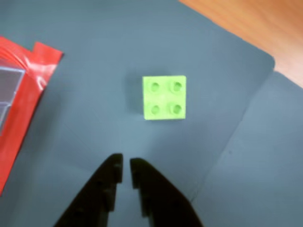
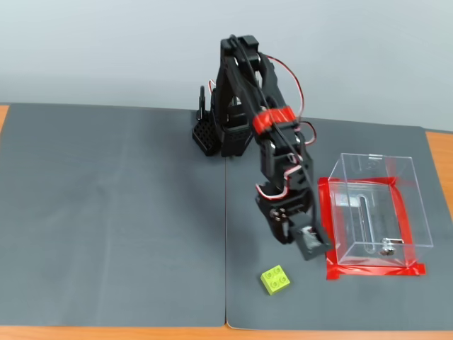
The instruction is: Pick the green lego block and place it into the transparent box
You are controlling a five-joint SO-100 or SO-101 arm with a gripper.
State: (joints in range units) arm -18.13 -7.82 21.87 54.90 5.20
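Observation:
The green lego block [image 1: 164, 98] is a small lime square brick with four studs, lying flat on the dark grey mat. In the fixed view the block [image 2: 276, 279] lies near the mat's front edge, left of the transparent box [image 2: 375, 205]. The box stands on red tape [image 2: 375, 269]; a corner of it and the tape [image 1: 23, 94] show at the left of the wrist view. My gripper [image 1: 126, 161] hovers just short of the block, with the jaws almost together and nothing between them. In the fixed view my gripper [image 2: 289, 234] is above and behind the block.
Two dark grey mats meet at a seam [image 2: 226, 248] running front to back. The wooden table [image 1: 255, 28] shows beyond the mat edges. The arm's base [image 2: 226, 134] stands at the back centre.

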